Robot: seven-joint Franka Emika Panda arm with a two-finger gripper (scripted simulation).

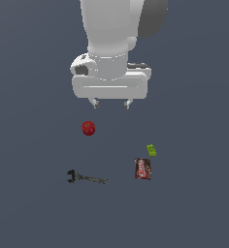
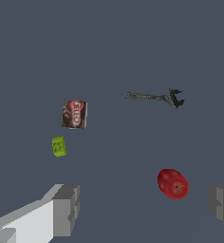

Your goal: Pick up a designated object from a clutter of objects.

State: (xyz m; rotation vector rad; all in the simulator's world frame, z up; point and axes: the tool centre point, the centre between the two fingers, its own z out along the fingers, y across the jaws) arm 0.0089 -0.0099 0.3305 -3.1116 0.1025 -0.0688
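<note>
Wrench jaw readable from both views — gripper spread.

End effector hangs above the surface, fingers spread wide, nothing between them. Open air below it down to the items. Wrench lies flat and alone, bare surface all round it, free approach from above and along both long sides. Red ball is the nearest obstacle, well apart from the wrench, sits near the end effector's drop path. Brown packet and green block sit just beside each other toward the exterior view's right, well clear of the wrench handle. Wide gap between ball and packet.
</note>
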